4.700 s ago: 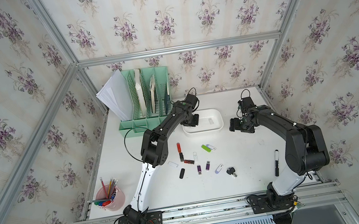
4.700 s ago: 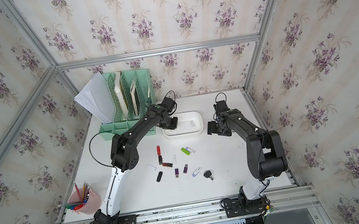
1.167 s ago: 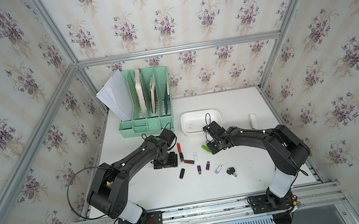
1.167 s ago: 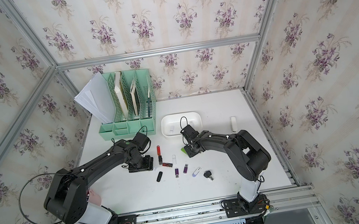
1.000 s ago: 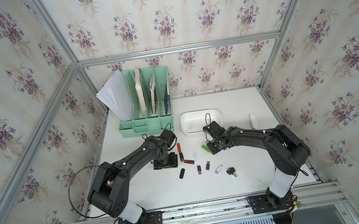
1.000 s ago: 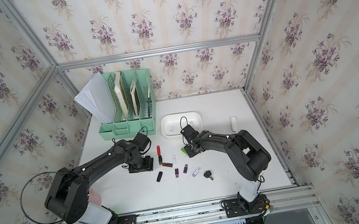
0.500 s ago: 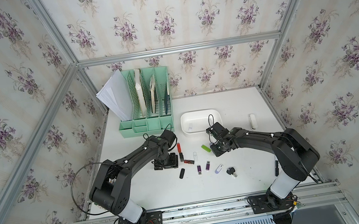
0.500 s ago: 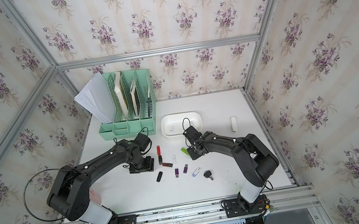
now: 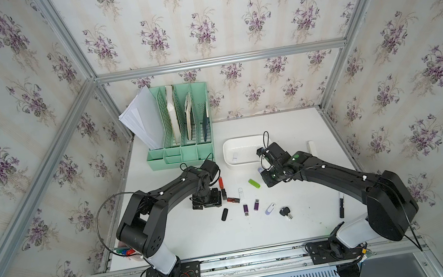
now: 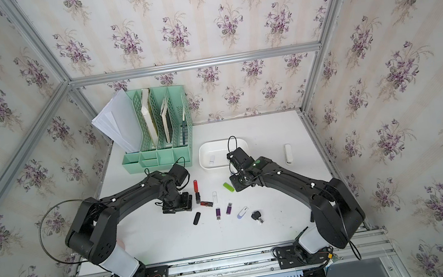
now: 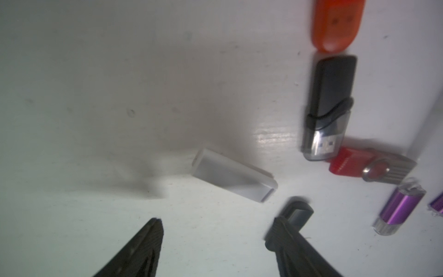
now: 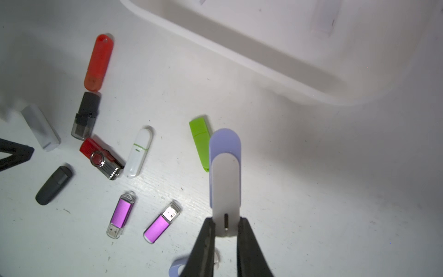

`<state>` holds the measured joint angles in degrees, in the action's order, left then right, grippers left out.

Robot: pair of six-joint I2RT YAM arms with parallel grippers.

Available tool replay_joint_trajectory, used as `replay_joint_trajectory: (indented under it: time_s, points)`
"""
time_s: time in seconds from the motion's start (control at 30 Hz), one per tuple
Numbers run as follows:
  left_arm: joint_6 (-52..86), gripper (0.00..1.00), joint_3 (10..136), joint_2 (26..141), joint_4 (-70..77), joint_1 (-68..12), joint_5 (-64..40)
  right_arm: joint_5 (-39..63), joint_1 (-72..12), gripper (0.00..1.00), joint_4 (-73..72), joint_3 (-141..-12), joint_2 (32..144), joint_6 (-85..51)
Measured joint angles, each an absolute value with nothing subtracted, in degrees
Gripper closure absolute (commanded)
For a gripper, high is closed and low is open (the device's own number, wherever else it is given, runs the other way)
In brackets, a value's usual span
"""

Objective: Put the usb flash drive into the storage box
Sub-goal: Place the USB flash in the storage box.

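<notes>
In both top views the right gripper (image 12: 225,223) hides most of the lilac-and-white swivel usb flash drive (image 12: 225,172) it is clamped on, just near of the shallow white plastic storage box (image 9: 241,140). The box holds 2 small white drives (image 9: 235,157). The left gripper (image 11: 217,223), jaws apart, hovers over a frosted white rectangular drive (image 11: 232,177).

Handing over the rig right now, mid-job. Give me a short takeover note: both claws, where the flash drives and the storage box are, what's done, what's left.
Right claw: shut on a lavender-and-white flash drive, close to the storage box but not over it yet.
Left claw: open and empty, over a white rectangular drive lying on the table.
Done: two small white drives lie in the box.
Left: drop the held drive in, then pick up the green drive and the rest scattered on the table.
</notes>
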<state>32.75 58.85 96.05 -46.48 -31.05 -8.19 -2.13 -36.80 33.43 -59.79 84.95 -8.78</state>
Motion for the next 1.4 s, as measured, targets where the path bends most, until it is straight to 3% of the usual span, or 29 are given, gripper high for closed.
replay_joint_trajectory:
  time_s: [0.5,0.9,1.4]
  points:
    - [33.58,0.22,60.20,99.48,-45.28,-30.52,-8.16,-5.34,-28.27,0.85,34.87,-84.29,104.97,-1.91]
    - [33.58,0.22,60.95,101.45,-45.15,-30.24,-8.80,-3.33,-25.61,0.86,33.87,-92.20,118.61,1.43]
    - [33.56,0.22,61.30,98.35,-45.43,-30.13,-8.75,-0.58,-25.52,0.85,34.85,-96.68,125.67,1.93]
